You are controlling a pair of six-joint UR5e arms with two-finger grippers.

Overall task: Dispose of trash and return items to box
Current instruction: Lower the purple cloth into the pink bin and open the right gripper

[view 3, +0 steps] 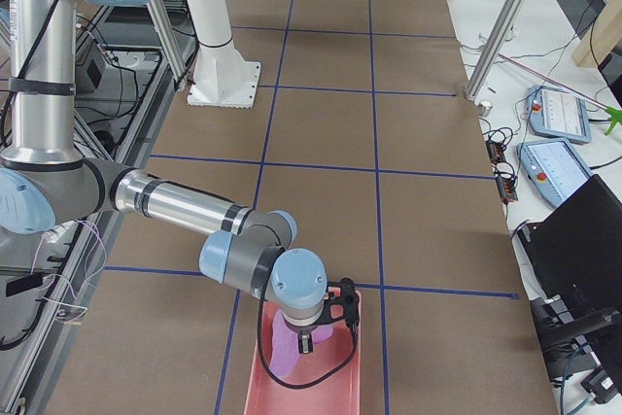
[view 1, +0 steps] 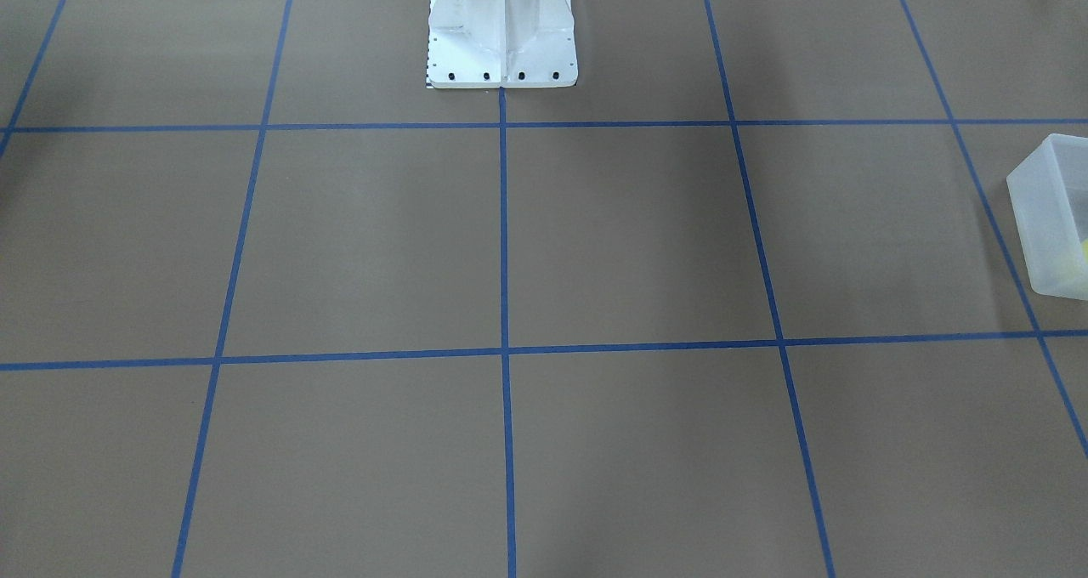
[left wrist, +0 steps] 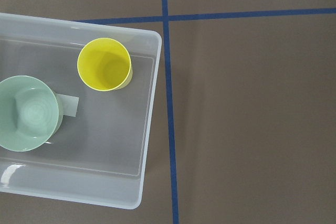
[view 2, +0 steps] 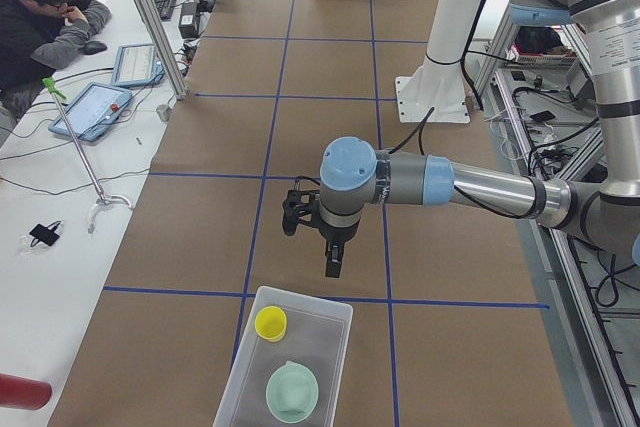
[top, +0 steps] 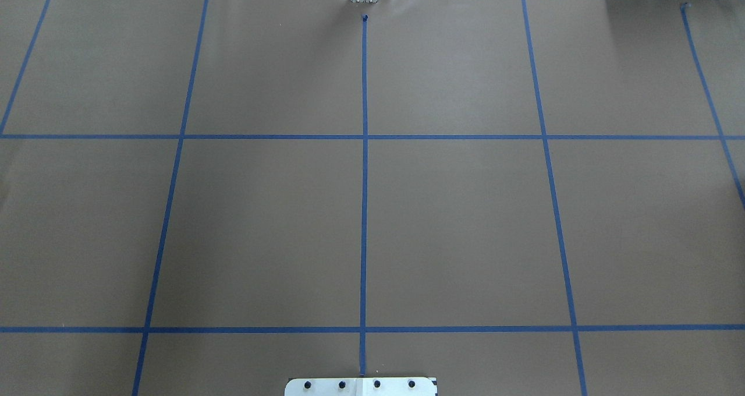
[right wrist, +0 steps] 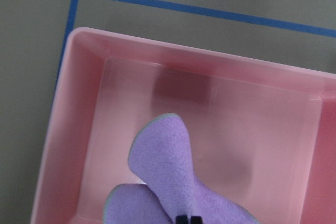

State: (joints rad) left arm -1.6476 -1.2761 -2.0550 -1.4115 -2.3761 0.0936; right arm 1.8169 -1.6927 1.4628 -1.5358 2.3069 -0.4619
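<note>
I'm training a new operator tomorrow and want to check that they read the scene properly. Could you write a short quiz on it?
1. True or false: the yellow cup and the mint bowl both stand inside the clear bin.
2. What lies in the pink bin? A) a purple cloth B) a red ball C) nothing
3. Short answer: which arm's end effector is over the pink bin?

Key: 1 true; 2 A; 3 the right arm's.
</note>
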